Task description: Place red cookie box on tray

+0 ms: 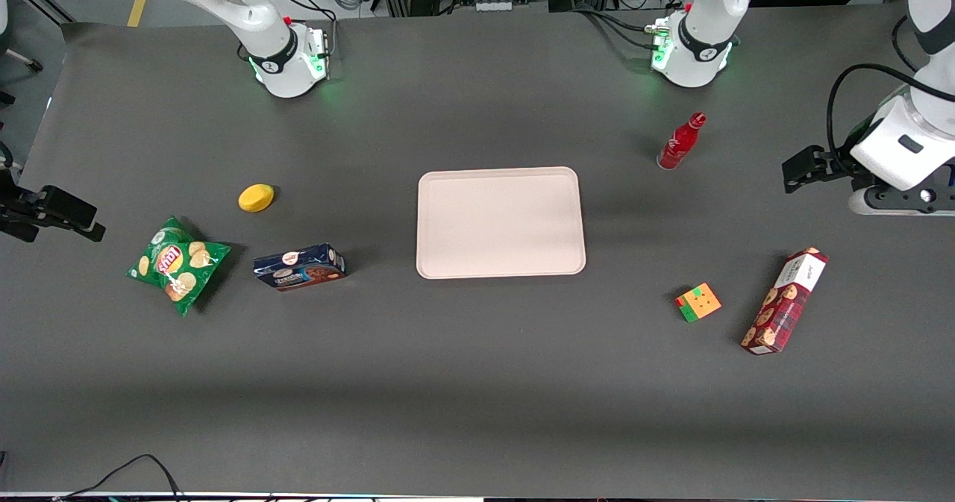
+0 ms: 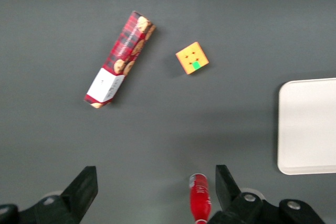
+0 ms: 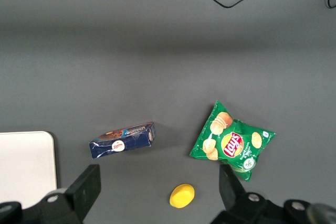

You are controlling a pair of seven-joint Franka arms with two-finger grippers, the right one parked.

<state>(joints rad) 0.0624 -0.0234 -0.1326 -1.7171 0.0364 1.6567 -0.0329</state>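
hovering high at the working arm's end of the table, the gripper (image 2: 155, 190) carries nothing, its fingers (image 2: 84, 187) spread wide apart, so this reads as the very start: the approach to the pick, nothing touched yet.

biggest thing first: the tray (image 1: 501, 222) lies flat in the middle of the table, well off from the gripper toward the parked arm's end, bare on top. that's the target, waiting.

now the red cookie box (image 2: 119, 66), lying flat on the table below the gripper and nearer the front camera than it, well apart from the tray. its long axis runs on a slant across the table; the white end (image 1: 803, 269) points up toward the gripper's side, the plaid end toward the front camera. for the next move, i'd say the arm has to travel out over the box, turn the wrist so the fingers straddle its narrow width, then drop.

smaller neighbours: a red bottle (image 1: 680, 142) stands almost under the gripper, between it and the tray, and a puzzle cube (image 1: 698, 302) sits just beside the box, on the tray side.
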